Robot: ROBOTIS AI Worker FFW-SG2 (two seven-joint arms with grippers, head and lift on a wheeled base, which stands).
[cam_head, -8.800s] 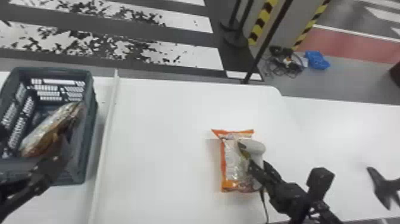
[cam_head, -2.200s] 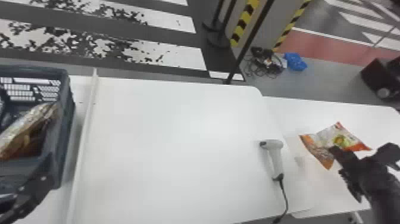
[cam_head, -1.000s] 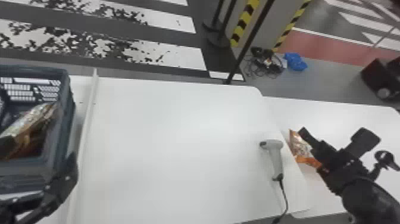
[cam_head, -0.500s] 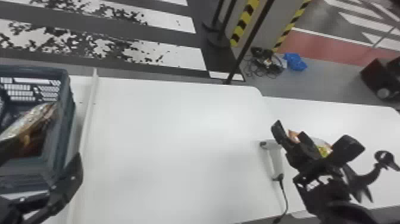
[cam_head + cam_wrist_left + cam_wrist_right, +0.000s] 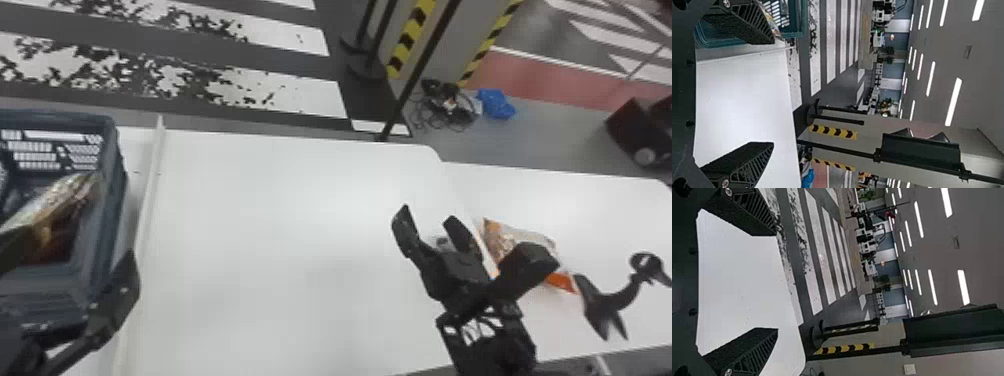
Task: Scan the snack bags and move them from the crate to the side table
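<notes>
Your right tool [image 5: 429, 215], released with its fingers apart, hangs over the main surface [image 5: 280, 240]. Beside it, an orange snack bag [image 5: 496, 240] lies on the side surface [image 5: 610, 225], partly hidden by the arm. Your left tool [image 5: 82, 244], likewise released, is near the crate [image 5: 113, 200], which holds another bag [image 5: 57, 205].
</notes>
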